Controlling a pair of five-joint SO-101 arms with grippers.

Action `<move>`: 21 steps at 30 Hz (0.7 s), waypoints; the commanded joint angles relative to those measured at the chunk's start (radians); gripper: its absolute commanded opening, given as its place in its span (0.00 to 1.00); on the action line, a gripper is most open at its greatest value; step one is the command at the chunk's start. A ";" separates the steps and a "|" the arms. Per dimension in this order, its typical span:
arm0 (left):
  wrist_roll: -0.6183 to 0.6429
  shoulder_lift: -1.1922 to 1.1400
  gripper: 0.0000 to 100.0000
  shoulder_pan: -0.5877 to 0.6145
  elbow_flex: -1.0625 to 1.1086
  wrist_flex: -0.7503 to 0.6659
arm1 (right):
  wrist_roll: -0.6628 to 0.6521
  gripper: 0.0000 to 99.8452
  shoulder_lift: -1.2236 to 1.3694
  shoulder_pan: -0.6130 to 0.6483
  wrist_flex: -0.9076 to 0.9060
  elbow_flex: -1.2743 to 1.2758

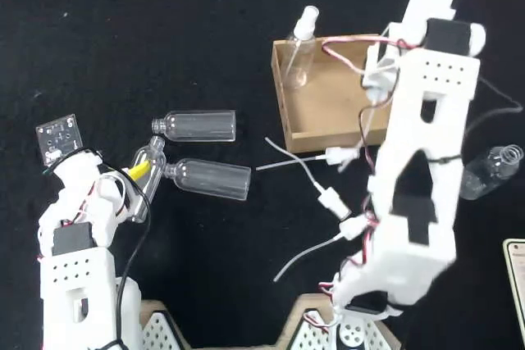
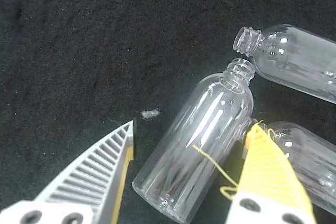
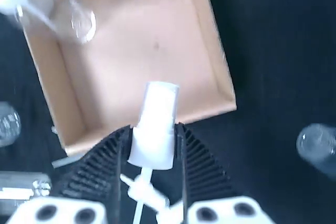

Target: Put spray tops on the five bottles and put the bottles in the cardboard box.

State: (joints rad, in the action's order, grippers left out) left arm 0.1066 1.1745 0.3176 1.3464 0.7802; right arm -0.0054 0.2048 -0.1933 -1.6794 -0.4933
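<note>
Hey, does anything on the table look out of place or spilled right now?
Nothing spilled or broken. One bottle lies alone past the right arm, far from the three topless bottles lying by the left pincer. Loose spray tops are scattered beside the box.

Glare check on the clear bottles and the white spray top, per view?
Left wrist view: bright streaks run down the middle bottle, spot highlights on the upper bottle. High view: the lower lying bottle shows pale sheen against the black cloth. Right wrist view: the held spray top reads bright white, little shading, over the cardboard box.
</note>
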 commanded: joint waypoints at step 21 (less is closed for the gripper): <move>0.005 0.011 0.33 -0.001 -0.008 -0.015 | -0.203 0.01 -1.020 0.710 0.825 1.494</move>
State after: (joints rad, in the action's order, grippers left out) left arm 0.1066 1.1745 0.3176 1.3464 0.7802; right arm -0.2033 -0.7633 0.4081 -0.9429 0.9459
